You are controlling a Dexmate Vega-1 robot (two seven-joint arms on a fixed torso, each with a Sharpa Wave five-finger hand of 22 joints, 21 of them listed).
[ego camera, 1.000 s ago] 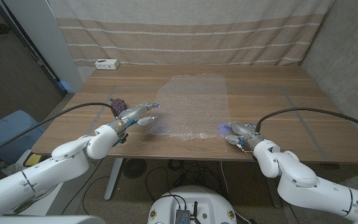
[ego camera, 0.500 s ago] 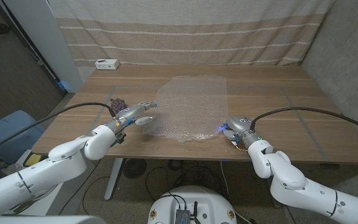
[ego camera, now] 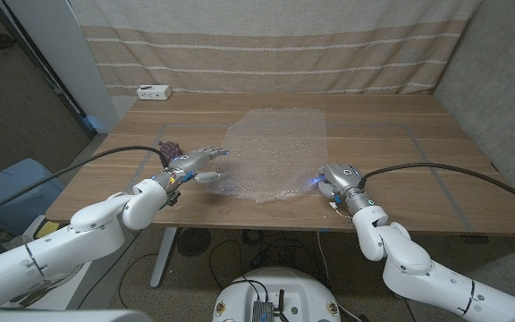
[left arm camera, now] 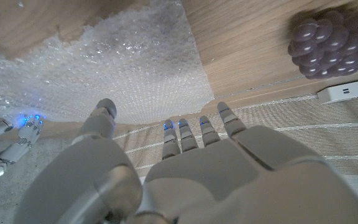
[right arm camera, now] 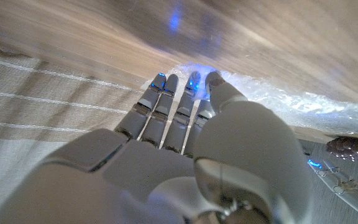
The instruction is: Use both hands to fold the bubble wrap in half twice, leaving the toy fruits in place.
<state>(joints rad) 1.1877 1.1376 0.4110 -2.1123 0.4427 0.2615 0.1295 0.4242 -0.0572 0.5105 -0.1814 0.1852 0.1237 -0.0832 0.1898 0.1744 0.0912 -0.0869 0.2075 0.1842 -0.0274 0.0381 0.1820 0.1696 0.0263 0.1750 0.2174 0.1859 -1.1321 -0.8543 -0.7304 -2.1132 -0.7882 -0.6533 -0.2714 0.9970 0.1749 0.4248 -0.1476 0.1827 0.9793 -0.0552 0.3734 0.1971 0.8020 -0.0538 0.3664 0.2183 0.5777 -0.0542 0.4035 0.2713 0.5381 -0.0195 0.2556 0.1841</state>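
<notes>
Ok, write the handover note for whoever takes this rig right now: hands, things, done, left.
Left hand: fingers spread, at the bubble wrap's near left edge, holding nothing that I can see.
Right hand: at the wrap's near right corner; whether it grips the wrap cannot be told.
Bubble wrap: spread on the wooden table, near edge slightly rumpled, no fold made.
Toy grapes: on the table left of the wrap, beyond the left hand.
Left: both folds, fruit untouched.

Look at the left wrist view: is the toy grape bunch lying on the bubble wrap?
No, the grape bunch sits on bare wood, apart from the bubble wrap.
</notes>
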